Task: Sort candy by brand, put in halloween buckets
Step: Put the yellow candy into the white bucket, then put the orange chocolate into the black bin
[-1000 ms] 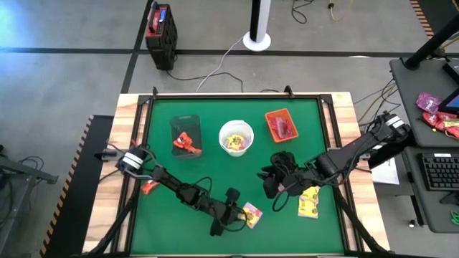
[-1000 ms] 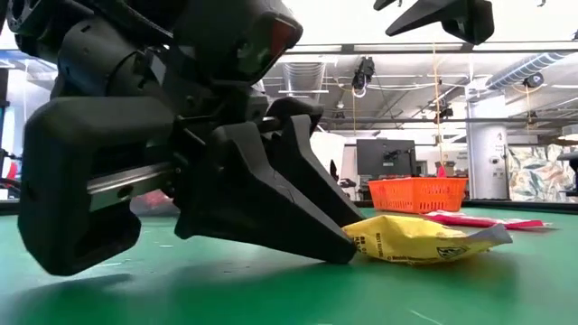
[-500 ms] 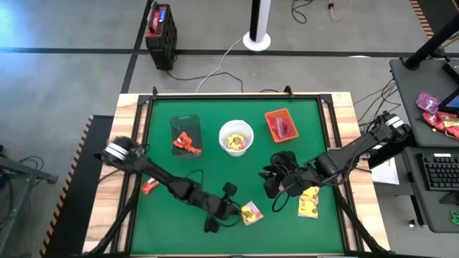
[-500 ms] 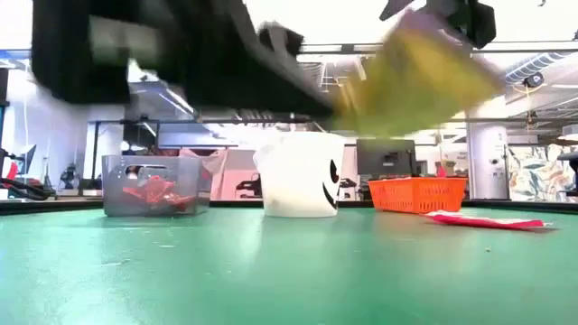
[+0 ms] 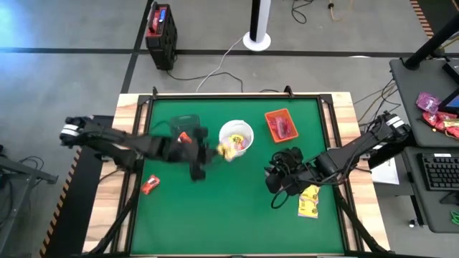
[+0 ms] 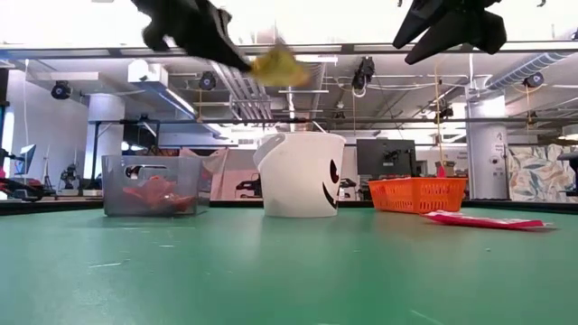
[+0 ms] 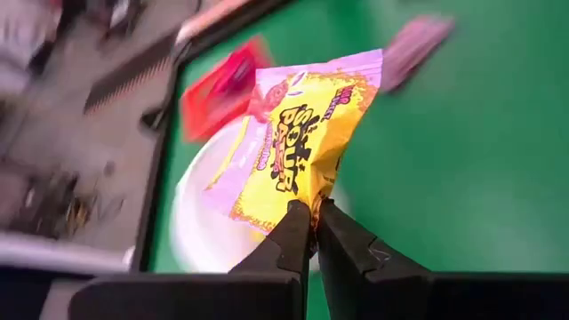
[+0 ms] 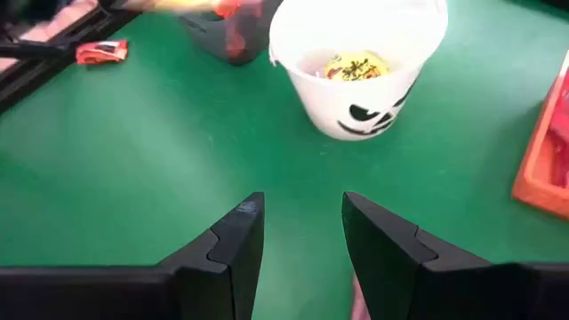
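Above the table, high view: left gripper (image 5: 213, 152), formerly low at the near edge, now hangs just beside the white round bucket (image 5: 237, 136), clenched on a yellow candy packet (image 5: 226, 148). Right gripper (image 5: 275, 180) waits near mid-table, jaws parted, empty; yellow packets (image 5: 308, 203) lie beside it; a red packet (image 5: 149, 185) lies on the mat at left.

Low view: packet gone from the mat, now aloft (image 6: 278, 63) over the bucket (image 6: 299, 174); dark tub (image 6: 152, 185) and orange tray (image 6: 417, 193) flank it.

Left wrist view: fingertips (image 7: 302, 231) pinch the packet's lower edge, bucket rim below.

Right wrist view: yellow candy already inside the bucket (image 8: 356, 67).

Judgement: brand matches; release remains.
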